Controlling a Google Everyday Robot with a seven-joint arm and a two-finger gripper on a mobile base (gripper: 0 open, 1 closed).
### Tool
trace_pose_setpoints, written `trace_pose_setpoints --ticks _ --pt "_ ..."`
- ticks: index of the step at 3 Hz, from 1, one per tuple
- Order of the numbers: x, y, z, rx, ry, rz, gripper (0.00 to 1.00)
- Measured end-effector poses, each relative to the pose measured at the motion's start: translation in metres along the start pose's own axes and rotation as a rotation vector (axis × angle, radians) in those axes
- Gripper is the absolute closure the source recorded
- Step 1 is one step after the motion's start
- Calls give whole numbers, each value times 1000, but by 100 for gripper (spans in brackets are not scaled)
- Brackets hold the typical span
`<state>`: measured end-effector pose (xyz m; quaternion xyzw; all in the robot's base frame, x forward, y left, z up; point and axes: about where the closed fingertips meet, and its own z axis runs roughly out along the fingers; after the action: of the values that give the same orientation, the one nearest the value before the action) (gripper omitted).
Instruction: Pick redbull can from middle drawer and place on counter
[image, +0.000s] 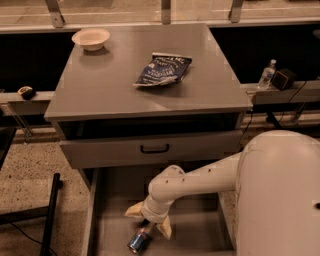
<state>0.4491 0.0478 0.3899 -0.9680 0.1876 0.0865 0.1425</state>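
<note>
Camera view: the middle drawer (200, 234) stands pulled out at the 6 o'clock side of the cabinet, below a grey drawer front (110, 152) with a small black handle (154, 148). The redbull can (139, 240) lies on its side on the drawer floor, toward the left wall, its silver end facing 7 o'clock. The white arm (200, 177) reaches in from 3 o'clock, and the end effector (149, 221) hangs low inside the drawer, just at the can's 12 o'clock end. It is released: its two cream fingers (134, 211) are spread apart, one toward 10 o'clock and one toward 4 o'clock of the can's upper end, gripping nothing. On the bench (110, 95) above, a dark blue snack bag (162, 69) lies near the middle and a pale bowl (90, 38) sits at the 10 o'clock corner. A water bottle (266, 75) stands on a ledge at 3 o'clock of the bench.
</note>
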Motion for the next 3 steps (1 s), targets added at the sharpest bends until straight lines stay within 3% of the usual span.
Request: trace_pose_setpoints --ticks 1,2,3 --pt "-10 -6 18 21 -11 27 0" --pt "-17 -10 30 22 -28 40 17" --pt "-21 -13 35 36 -51 44 41"
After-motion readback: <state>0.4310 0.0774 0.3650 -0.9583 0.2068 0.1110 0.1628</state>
